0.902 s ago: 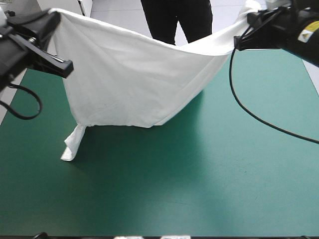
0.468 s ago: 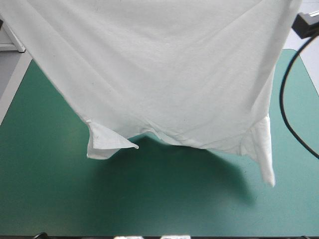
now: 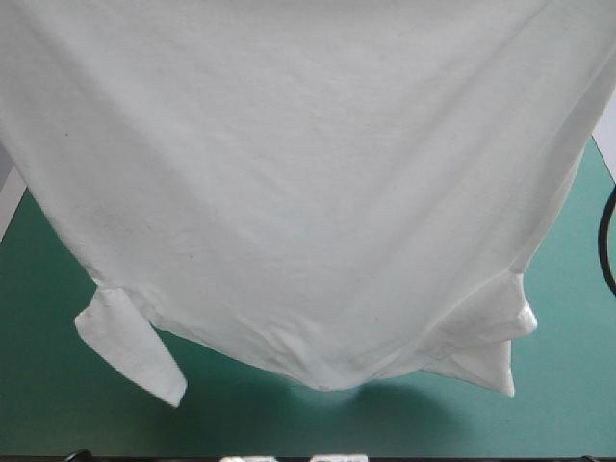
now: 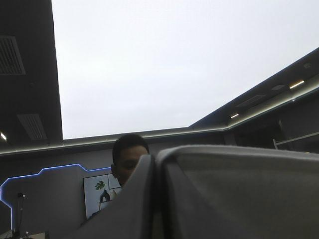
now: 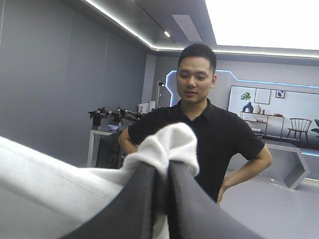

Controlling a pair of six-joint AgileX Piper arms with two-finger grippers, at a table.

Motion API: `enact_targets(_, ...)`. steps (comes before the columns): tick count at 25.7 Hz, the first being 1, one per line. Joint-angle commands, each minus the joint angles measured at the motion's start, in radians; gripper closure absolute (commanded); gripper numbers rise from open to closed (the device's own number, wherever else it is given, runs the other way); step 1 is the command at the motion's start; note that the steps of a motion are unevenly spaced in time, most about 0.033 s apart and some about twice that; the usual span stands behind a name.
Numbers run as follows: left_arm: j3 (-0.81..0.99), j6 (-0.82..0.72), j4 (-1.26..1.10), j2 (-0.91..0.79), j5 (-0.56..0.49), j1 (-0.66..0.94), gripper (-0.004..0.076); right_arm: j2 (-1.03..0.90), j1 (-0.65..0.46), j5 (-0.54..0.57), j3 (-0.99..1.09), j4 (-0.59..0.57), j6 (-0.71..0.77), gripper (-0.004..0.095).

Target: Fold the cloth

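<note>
Up high with the T-shirt [image 3: 308, 192], draped wide over the teal-green tabletop [image 3: 48, 404]! Left jaws and right jaws each pinched tight on its upper edge. Best lowered evenly, kept taut, lower edge down first, no bunching.

T-shirt [image 3: 308, 192] casts soft shadow on teal-green cover [image 3: 58, 404].

the high view looks forward and down from above and behind, but the raised t-shirt [image 3: 308, 183] hangs close before it, leaving only the near strip of the teal-green bench [image 3: 58, 404] in sight. the left wrist view tilts up along the left hand [image 4: 157, 199], and the right wrist view looks level along the right hand [image 5: 167, 199]. both sit very near the cloth pinched there. all three views share only the t-shirt.
</note>
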Motion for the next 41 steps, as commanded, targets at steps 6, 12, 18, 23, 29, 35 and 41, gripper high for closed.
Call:
enact_targets(6, -0.019, -0.025, 0.090, 0.148, -0.123, -0.007, 0.0733, 0.107, -0.007, -0.167, -0.013, -0.086, 0.099, 0.0925)
enact_targets(12, -0.071, -0.231, 0.178, 0.333, -0.361, 0.119, 0.0733, 0.235, -0.007, -0.342, -0.015, -0.191, 0.182, 0.0925)
enact_targets(18, -0.539, -0.355, 0.175, 0.646, -0.379, 0.222, 0.0733, 0.368, -0.125, -0.531, -0.043, -0.253, 0.314, 0.0925)
enact_targets(23, -0.612, -0.363, 0.127, 0.739, -0.327, 0.253, 0.0733, 0.481, -0.274, -0.496, -0.131, -0.051, 0.225, 0.0925)
enact_targets(29, -0.445, -0.346, 0.127, 0.735, -0.101, 0.272, 0.0733, 0.576, -0.274, -0.182, -0.131, 0.021, 0.123, 0.0925)
enact_targets(35, -0.105, -0.248, 0.038, 0.653, -0.018, 0.268, 0.0733, 0.558, -0.274, -0.087, 0.021, 0.021, 0.081, 0.0925)
enact_targets(41, 0.319, -0.173, -0.023, 0.516, 0.008, 0.260, 0.0733, 0.506, -0.274, 0.048, 0.290, 0.050, 0.028, 0.0925)
